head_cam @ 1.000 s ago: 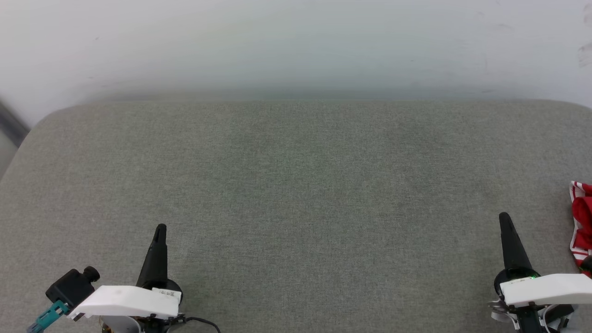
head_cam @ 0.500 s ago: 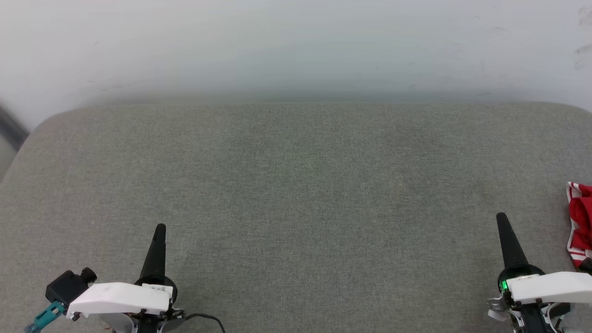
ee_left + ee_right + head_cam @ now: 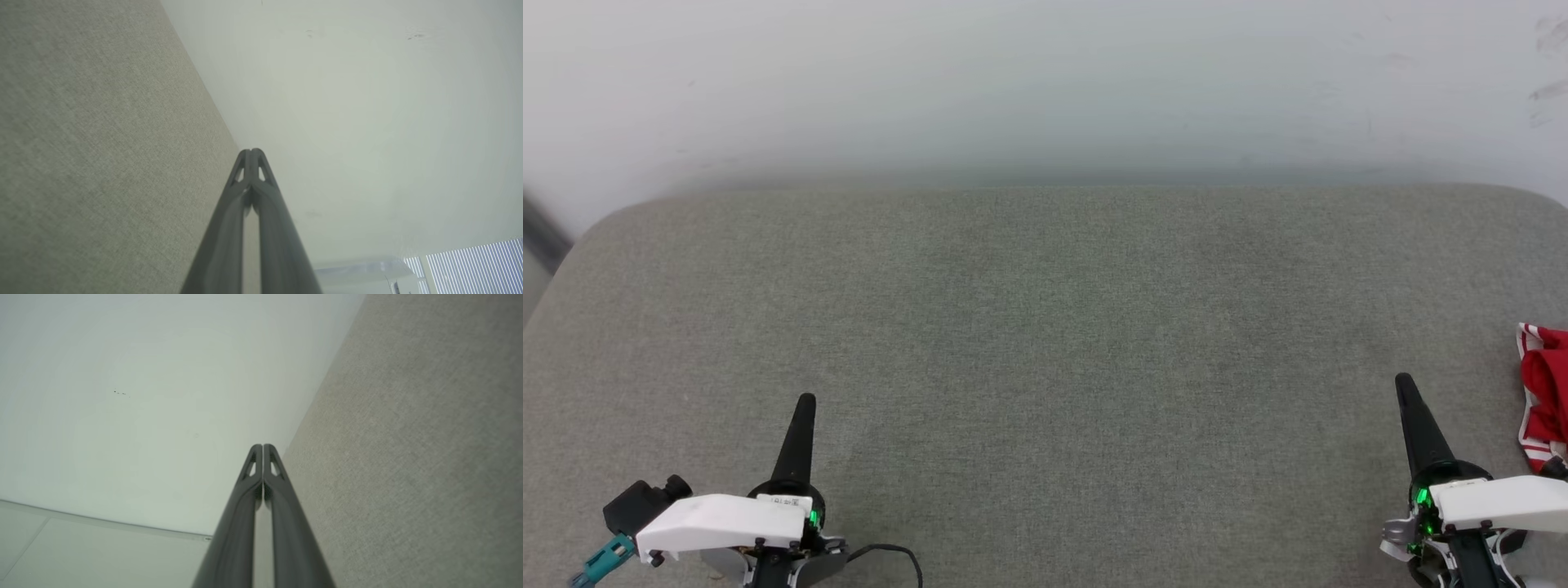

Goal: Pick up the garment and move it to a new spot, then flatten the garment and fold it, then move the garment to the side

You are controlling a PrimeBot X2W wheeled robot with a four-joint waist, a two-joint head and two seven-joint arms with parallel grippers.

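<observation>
grey fabric bench (image 3: 1045, 343), pale wall (image 3: 1045, 82) behind. left gripper (image 3: 805, 402) and right gripper (image 3: 1403, 382) both fully closed, holding nothing. garment (image 3: 1543, 384) bunched at the bench's far right, apart from the right gripper: red, red-white striped trim, mostly cut off. risk: closed jaws would shove the heap, not catch it.

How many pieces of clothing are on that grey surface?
1: a red-and-white garment bunched at the picture's right edge, near the right claw; more may lie out of frame.
</observation>
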